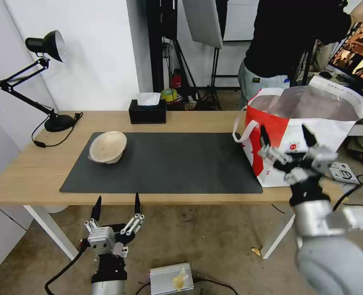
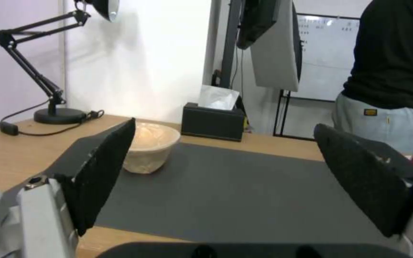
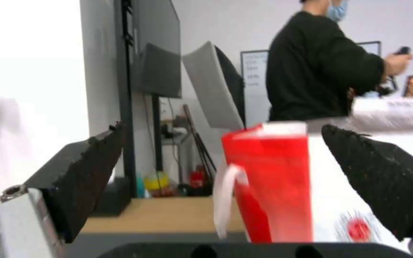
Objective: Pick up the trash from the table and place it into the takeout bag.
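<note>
A shallow beige bowl (image 1: 107, 146) (image 2: 150, 151) stands upright at the far left corner of the dark mat on the table (image 1: 21, 176). The white-and-red takeout bag (image 1: 296, 135) (image 3: 283, 186) stands open at the table's right end, foil lining showing. My right gripper (image 1: 287, 135) (image 3: 226, 186) is open, raised just in front of the bag's near face, with nothing between its fingers. My left gripper (image 1: 116, 203) (image 2: 226, 182) is open and empty, low in front of the table's near edge, well short of the bowl.
A black desk lamp (image 1: 46, 82) stands at the far left corner and a black tissue box (image 1: 147, 110) at the back edge. The dark mat (image 1: 169, 164) covers the table's middle. A person in black stands behind the bag. A silver box (image 1: 171, 278) lies on the floor.
</note>
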Tool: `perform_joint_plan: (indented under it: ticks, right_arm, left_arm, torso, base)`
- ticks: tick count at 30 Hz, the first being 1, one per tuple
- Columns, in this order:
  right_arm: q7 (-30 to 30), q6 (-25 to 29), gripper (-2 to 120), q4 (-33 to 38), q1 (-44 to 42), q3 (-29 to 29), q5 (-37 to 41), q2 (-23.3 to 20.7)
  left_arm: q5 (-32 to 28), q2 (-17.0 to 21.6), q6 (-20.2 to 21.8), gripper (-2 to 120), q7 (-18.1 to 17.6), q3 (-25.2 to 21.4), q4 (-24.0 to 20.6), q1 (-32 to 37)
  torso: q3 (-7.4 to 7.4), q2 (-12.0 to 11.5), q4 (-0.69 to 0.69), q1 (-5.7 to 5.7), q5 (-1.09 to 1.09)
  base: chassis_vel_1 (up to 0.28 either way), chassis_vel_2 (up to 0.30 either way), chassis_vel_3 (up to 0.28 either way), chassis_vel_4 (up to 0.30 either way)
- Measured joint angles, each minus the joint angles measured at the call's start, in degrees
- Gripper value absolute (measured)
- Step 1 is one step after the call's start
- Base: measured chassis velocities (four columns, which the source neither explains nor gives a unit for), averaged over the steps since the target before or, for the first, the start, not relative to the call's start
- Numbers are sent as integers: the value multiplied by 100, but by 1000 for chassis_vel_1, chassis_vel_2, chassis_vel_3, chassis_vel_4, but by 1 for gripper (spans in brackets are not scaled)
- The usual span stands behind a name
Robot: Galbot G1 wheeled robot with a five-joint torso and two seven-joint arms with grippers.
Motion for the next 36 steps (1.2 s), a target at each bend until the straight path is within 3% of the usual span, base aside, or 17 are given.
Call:
perform_joint_plan:
  ticks: [3, 20, 36]
  right_arm:
    - [113, 131, 100, 32, -475, -69, -551, 263]
    - [719, 73, 100, 116, -1247, -212, -1782, 488]
    - [1068, -497, 100, 30, -1476, -552, -1839, 427]
  left_arm:
    - [4, -8, -1, 100, 3, 5, -6, -1]
    - [22, -14, -3, 100, 6, 28, -6, -4]
    - [27, -30, 9, 100, 19, 39, 92, -69]
  torso:
    - [0, 0, 0, 0, 0]
    - [0, 0, 0, 0, 0]
    - [1, -1, 1, 0, 1]
  base:
    - [0, 0, 0, 0]
    - [0, 0, 0, 0]
    - [0, 0, 0, 0]
